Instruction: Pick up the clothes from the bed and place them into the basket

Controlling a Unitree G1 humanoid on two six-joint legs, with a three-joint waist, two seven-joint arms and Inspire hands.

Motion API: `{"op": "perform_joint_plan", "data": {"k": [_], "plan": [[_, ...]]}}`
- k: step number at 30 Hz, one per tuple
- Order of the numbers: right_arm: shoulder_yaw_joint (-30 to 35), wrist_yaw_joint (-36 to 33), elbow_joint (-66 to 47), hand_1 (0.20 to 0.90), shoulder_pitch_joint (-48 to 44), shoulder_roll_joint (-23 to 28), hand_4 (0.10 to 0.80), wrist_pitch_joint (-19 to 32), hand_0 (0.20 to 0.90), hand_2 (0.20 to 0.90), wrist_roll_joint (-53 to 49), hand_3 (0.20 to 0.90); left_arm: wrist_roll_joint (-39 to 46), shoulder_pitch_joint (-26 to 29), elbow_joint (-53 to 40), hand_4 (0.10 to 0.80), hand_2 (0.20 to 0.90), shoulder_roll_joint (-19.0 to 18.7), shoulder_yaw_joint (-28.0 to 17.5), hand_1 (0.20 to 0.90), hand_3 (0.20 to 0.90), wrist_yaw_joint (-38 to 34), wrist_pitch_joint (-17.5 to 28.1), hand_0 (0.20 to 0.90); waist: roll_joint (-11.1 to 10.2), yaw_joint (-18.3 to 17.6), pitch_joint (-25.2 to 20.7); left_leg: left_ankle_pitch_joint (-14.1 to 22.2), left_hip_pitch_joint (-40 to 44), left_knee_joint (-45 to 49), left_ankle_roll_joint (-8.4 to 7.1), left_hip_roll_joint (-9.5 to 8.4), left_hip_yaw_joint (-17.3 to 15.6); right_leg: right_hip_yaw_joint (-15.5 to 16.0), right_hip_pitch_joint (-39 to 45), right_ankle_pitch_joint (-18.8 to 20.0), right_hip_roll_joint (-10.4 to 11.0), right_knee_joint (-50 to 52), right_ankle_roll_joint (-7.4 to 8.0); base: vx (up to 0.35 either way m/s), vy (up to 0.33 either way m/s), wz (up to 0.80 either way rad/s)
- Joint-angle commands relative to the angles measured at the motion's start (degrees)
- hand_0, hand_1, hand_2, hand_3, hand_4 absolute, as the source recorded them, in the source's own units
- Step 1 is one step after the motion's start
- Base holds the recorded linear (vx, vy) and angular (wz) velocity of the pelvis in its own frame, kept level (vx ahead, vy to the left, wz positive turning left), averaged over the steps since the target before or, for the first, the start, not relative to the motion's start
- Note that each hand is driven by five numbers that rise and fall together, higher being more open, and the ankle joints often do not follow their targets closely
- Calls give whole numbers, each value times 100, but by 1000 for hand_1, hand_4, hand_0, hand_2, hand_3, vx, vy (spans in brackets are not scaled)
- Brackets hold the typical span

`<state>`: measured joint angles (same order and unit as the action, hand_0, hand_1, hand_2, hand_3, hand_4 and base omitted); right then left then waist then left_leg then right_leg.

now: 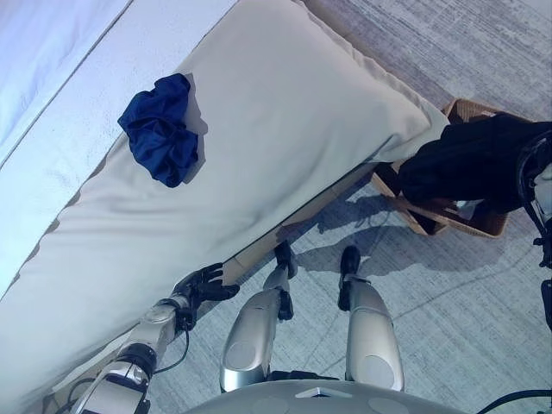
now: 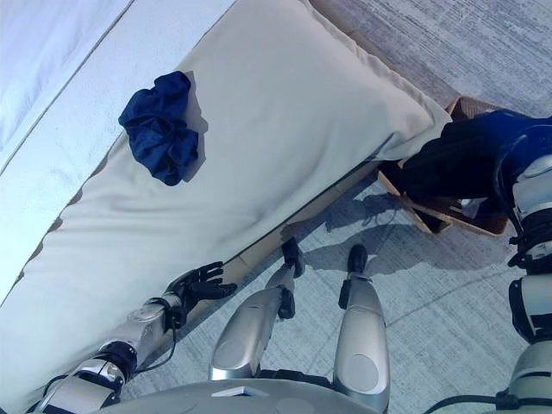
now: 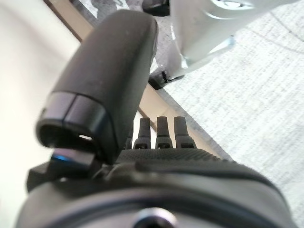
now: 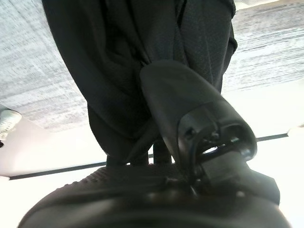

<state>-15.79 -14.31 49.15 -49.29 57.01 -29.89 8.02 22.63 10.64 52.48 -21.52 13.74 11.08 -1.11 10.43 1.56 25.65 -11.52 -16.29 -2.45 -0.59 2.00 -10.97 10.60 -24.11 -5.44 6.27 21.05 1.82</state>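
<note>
Down low, my left hand (image 1: 200, 285) rests by the bed (image 1: 285, 129) edge, fingers loose, holding nothing. My right hand (image 4: 190, 114) pinches black clothes (image 1: 470, 164) over the wicker basket (image 1: 470, 226). I should let go right above it. Far off, blue clothes (image 1: 161, 128) wait on the bed.

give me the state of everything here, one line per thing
blue garment: crumpled in a heap on the bed, untouched
black garment: pinched in the right hand, hanging over the basket
basket: on the floor by the bed's corner, mostly hidden by the black garment
left hand: open, empty, low at the bed's edge
right hand: shut on the black garment
bed: covered by a cream duvet
</note>
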Motion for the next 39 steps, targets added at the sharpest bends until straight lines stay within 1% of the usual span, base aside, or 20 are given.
{"op": "perform_joint_plan", "data": {"k": [1, 10, 13, 16, 17, 18, 19, 20, 22, 23, 25, 26, 27, 28, 29, 31, 33, 34, 37, 39], "plan": [[-392, 136, -70, 900, -479, 585, 800, -71, 900, 900, 234, 900, 192, -40, -24, 800, 900, -467, 177, 900, 900, 57, 43, 900, -220, 18, -136, 939, -66, 692, -328, 75, 390, 440, 359, -341, -168, -366, -247, 11, -17, 10], [-83, -188, -452, 900, -441, 739, 800, 399, 900, 900, -50, 900, 206, -207, -77, 800, 900, -518, 91, 900, 900, 21, 69, 900, -380, 82, -176, 978, 159, 679, -336, 57, 410, 526, 653, -342, -177, -413, -248, 29, 39, 8], [193, -157, -1144, 900, -280, 761, 800, 442, 900, 900, 306, 900, 172, -376, -44, 800, 900, -447, -34, 900, 900, -31, 74, 900, -514, 114, -267, 1006, 334, 619, -341, 38, 417, 564, 908, -314, -180, -565, -212, 80, 103, 2], [355, 622, -1834, 900, -28, 783, 800, 129, 900, 900, 1057, 900, 159, -503, 40, 800, 900, -409, -233, 900, 900, -5, 54, 900, -681, 151, -409, 1035, 534, 539, -339, 5, 405, 638, 1215, -201, -140, -861, -138, 67, 165, 5], [357, 1095, -2008, 900, 77, 820, 800, 115, 900, 900, 1380, 900, 183, -560, 51, 800, 900, -402, -296, 900, 900, 2, 33, 900, -740, 182, -465, 932, 534, 518, -286, -10, 366, 747, 1293, -2, -124, -1037, -149, 48, 245, 22], [369, 1369, -2171, 900, 207, 851, 800, 214, 900, 900, 1600, 900, 194, -652, 77, 800, 900, -379, -379, 900, 900, 0, 38, 900, -817, 228, -547, 947, 624, 488, -266, -42, 386, 783, 1444, 52, -109, -1174, -118, 110, 194, 26], [378, 1413, -2199, 900, 244, 849, 800, 230, 900, 900, 1632, 900, 189, -681, 87, 800, 900, -374, -393, 900, 900, 0, 39, 900, -844, 238, -585, 1057, 716, 460, -304, -54, 445, 720, 1530, -59, -121, -1191, -74, 140, 219, 27], [393, 1777, -2336, 900, 366, 828, 800, 352, 900, 900, 1940, 900, 165, -775, 119, 800, 900, -346, -479, 900, 900, -14, 37, 900, -909, 319, -651, 979, 738, 465, -235, -86, 437, 839, 1645, 89, -91, -1300, -82, 95, 133, 15], [367, 2059, -2408, 900, 443, 791, 800, 424, 900, 900, 2114, 900, 136, -833, 151, 800, 900, -338, -541, 900, 900, -11, 23, 900, -963, 400, -714, 1000, 772, 477, -201, -120, 507, 873, 1731, 100, -75, -1328, -61, 76, 173, 19], [311, 2263, -2448, 900, 485, 760, 800, 608, 900, 900, 2223, 900, 138, -861, 163, 800, 900, -342, -601, 900, 900, 4, -17, 900, -1000, 471, -745, 1025, 787, 501, -167, -149, 574, 895, 1781, 94, -54, -1322, -45, 139, 162, 35], [100, 2571, -2481, 900, 471, 641, 800, 735, 900, 900, 2127, 900, 68, -893, 210, 800, 900, -376, -655, 900, 900, 40, -81, 900, -1068, 633, -802, 1061, 829, 546, -116, -191, 724, 987, 1908, 71, -31, -1298, -29, 167, 164, 39], [2, 2739, -2473, 900, 436, 579, 800, 938, 900, 900, 2129, 900, 149, -901, 250, 800, 900, -385, -668, 900, 900, 29, -120, 900, -1089, 703, -822, 1078, 846, 570, -96, -211, 780, 1024, 1955, 56, -20, -1281, -28, 274, 169, 38], [-178, 2742, -2415, 900, 385, 466, 800, 1029, 900, 900, 2009, 900, 96, -925, 336, 800, 900, -397, -697, 900, 900, 73, -98, 900, -1133, 839, -851, 1224, 909, 622, -91, -253, 924, 1004, 2047, -103, 5, -1189, 9, 278, 181, 41], [-347, 2701, -2355, 900, 288, 332, 800, 1182, 900, 900, 1679, 900, 73, -928, 415, 800, 900, -421, -714, 900, 900, 101, -115, 900, -1172, 972, -848, 1253, 905, 676, -52, -291, 1024, 1056, 2089, -145, 35, -1111, 6, 265, 100, 35], [-509, 2614, -2274, 900, 134, 172, 800, 1172, 900, 900, 1473, 900, 20, -899, 484, 800, 900, -464, -701, 900, 900, 111, -101, 900, -1205, 1084, -821, 1269, 875, 727, -20, -324, 1123, 1097, 2096, -181, 59, -1017, 3, 161, 102, 34], [-829, 2314, -2031, 900, -267, -215, 800, 1361, 900, 900, 1252, 900, -23, -798, 605, 800, 900, -530, -674, 900, 900, 123, -83, 900, -1234, 1339, -704, 1297, 757, 846, 55, -396, 1341, 1197, 2063, -249, 120, -789, 2, 95, 66, 48], [-1122, 1928, -1742, 900, -668, -458, 800, 1572, 900, 900, 1634, 900, 90, -679, 656, 800, 900, -587, -617, 900, 900, 112, -80, 900, -1216, 1523, -570, 1294, 587, 948, 116, -452, 1487, 1295, 1977, -298, 195, -587, -7, 7, 61, 53], [-1380, 1762, -1562, 900, -981, -593, 800, 1792, 900, 900, 2266, 900, 177, -604, 676, 800, 900, -628, -575, 900, 900, 114, -36, 900, -1187, 1658, -449, 1290, 423, 1034, 158, -481, 1580, 1363, 1863, -309, 265, -393, -14, -58, 30, 48], [-1750, 866, -1362, 900, -1689, -906, 800, 1504, 900, 900, 2452, 900, 302, -448, 564, 800, 900, -686, -460, 900, 900, 75, -46, 900, -1095, 1945, -139, 1239, -113, 1299, 284, -561, 1767, 1489, 1438, -370, 420, 156, -33, -76, 49, 52], [-1817, 296, -1202, 900, -2021, -1065, 800, 1558, 900, 900, 2612, 900, 355, -421, 561, 800, 900, -635, -463, 900, 900, 72, -1, 900, -1013, 2066, 9, 1217, -407, 1455, 332, -627, 1810, 1542, 1173, -421, 534, 516, -23, -46, 99, 37]]}}
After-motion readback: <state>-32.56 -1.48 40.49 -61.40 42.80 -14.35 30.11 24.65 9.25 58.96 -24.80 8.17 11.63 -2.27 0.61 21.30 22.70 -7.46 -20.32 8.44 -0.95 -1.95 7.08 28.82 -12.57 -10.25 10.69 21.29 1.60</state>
